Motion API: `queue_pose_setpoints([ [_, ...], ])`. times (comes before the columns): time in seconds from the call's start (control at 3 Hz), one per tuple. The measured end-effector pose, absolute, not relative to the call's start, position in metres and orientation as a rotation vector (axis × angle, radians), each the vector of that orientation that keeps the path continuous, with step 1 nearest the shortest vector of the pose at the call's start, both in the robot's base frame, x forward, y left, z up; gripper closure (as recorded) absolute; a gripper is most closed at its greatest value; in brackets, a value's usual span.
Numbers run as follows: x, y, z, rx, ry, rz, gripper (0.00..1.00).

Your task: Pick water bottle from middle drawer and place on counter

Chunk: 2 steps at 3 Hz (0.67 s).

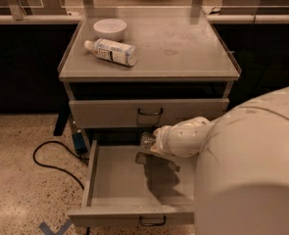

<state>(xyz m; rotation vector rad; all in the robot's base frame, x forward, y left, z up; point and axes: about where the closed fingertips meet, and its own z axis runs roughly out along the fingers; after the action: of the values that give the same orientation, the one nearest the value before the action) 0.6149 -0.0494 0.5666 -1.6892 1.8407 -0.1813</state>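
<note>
One small clear plastic bottle (146, 141), one larger white-labelled bottle (110, 52), one white bowl (109, 28), one shut grey drawer (109, 113), one open grey drawer (117, 182) beneath one gripper (152, 147).

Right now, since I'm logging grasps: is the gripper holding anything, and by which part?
The gripper seems to hold the water bottle over the middle drawer; the grasped part is hidden.

Dim indoor light, warm brownish cast overall. Light falls from above: counter (183, 58) top brightest, faint sheen toward far edge. Gripper (151, 145), clasped on water bottle (146, 141) over middle drawer (109, 180), throws dark blotch of shadow on drawer floor (densest right of centre). Recess under counter near black. Robot body (252, 170) at right pale, lower part in shadow. Floor (21, 180) moderately lit.
</note>
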Motion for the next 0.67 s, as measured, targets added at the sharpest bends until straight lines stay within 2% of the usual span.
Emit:
queue_pose_setpoints([
  [0.33,0.613,-0.044,0.563,-1.734,1.866,-0.153,1.00],
  [0.67,0.632,-0.006,0.599,-1.792,1.808,-0.089,1.00],
])
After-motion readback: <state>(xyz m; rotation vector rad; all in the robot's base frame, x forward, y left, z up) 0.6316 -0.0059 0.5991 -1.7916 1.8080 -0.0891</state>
